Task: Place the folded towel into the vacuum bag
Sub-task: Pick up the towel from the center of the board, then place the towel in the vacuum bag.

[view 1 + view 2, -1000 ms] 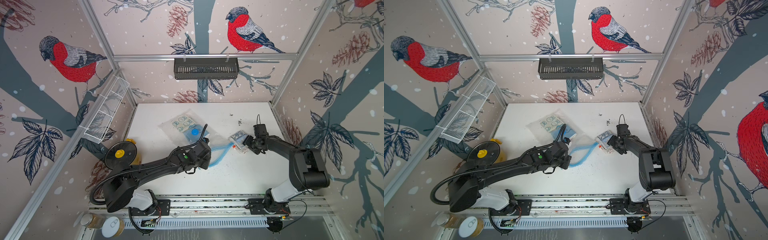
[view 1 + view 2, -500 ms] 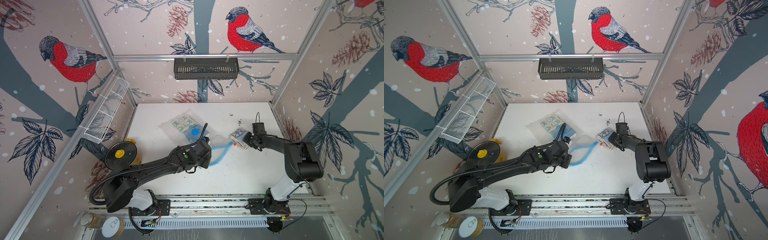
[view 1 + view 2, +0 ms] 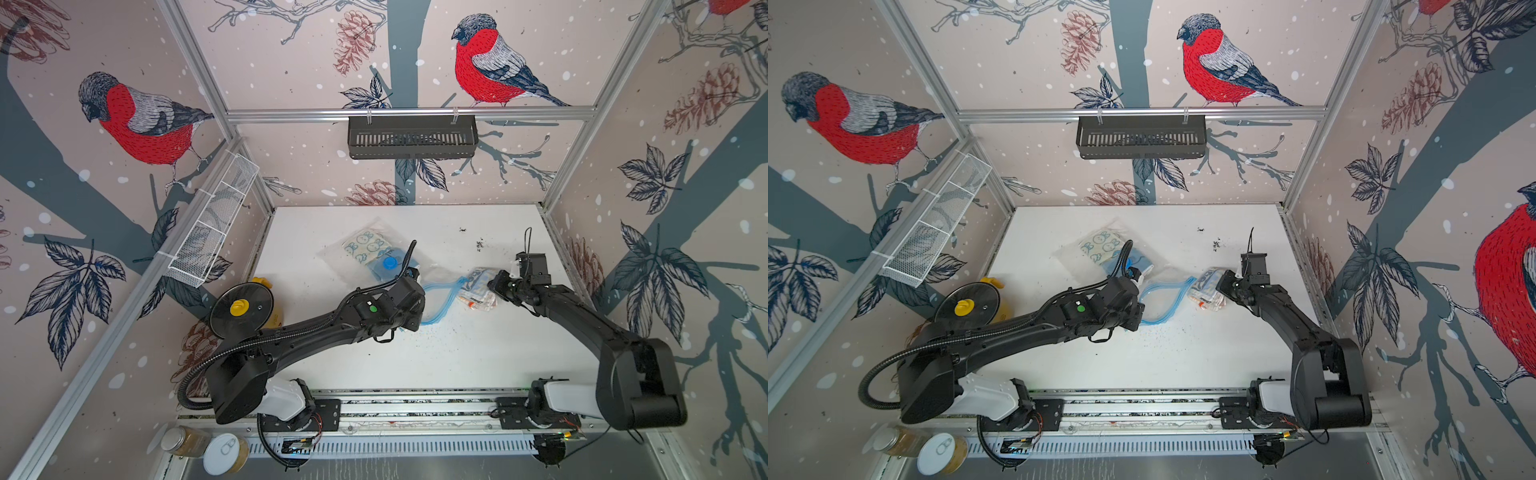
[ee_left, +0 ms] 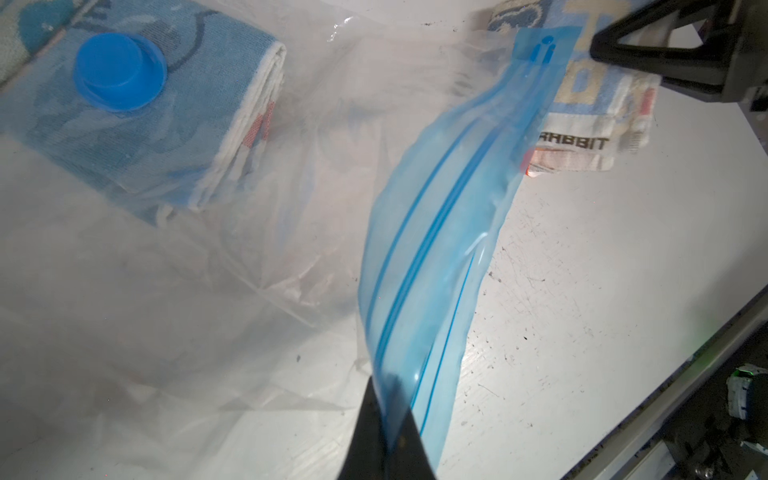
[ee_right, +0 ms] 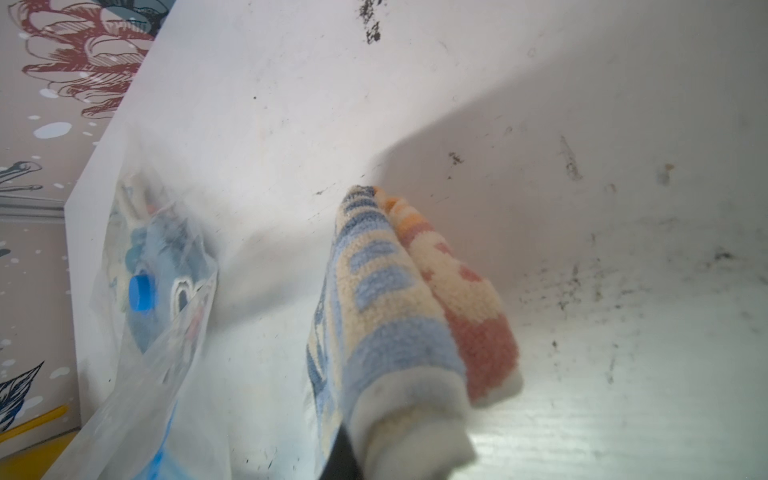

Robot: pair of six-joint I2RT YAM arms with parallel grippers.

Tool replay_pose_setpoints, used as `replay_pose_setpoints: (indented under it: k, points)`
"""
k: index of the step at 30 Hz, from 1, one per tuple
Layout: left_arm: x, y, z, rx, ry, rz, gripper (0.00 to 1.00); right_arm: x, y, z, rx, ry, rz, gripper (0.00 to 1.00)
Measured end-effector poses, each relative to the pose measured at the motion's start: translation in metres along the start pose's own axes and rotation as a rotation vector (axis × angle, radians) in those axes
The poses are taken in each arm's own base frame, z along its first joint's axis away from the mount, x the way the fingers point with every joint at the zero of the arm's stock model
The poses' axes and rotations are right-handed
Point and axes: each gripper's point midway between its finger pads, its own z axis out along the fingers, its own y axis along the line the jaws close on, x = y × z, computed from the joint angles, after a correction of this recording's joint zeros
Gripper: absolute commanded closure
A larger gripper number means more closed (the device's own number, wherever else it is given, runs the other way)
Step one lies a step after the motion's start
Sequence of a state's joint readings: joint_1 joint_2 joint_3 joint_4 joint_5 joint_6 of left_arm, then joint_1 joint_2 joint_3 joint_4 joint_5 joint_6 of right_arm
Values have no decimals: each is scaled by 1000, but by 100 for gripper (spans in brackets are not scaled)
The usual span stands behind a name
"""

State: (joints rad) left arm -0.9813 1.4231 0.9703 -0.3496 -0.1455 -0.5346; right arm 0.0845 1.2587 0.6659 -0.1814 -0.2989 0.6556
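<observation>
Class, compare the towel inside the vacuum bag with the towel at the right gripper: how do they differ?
The bagged towel lies under clear plastic, beneath the blue valve cap; the gripped towel is outside the vacuum bag, at its blue zip strip. The bagged towel lies free; the right gripper is shut on the gripped towel. Both are folded and partly blue.

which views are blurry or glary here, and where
Right wrist view: the folded towel blurs nearest the lens, and a broad shadow crosses the table. Left wrist view: the vacuum bag is hazy with glare. Both top views: sharp, evenly lit.
</observation>
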Motion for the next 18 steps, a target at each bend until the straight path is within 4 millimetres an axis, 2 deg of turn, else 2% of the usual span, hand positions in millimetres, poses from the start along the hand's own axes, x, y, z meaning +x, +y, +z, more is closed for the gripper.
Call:
replay_pose_setpoints:
  k: [4,13,18]
  points:
    - [-4,4,3,-19,-6,-14,100,11,6,-27,-33,-22,-11,99]
    - [1,5,12,-33,18,-18,100,27,25,-78,-125,-50,-37,99]
    - [-12,-3,12,-18,-5,-22,100,47,44,-96,-232,6,-57,99]
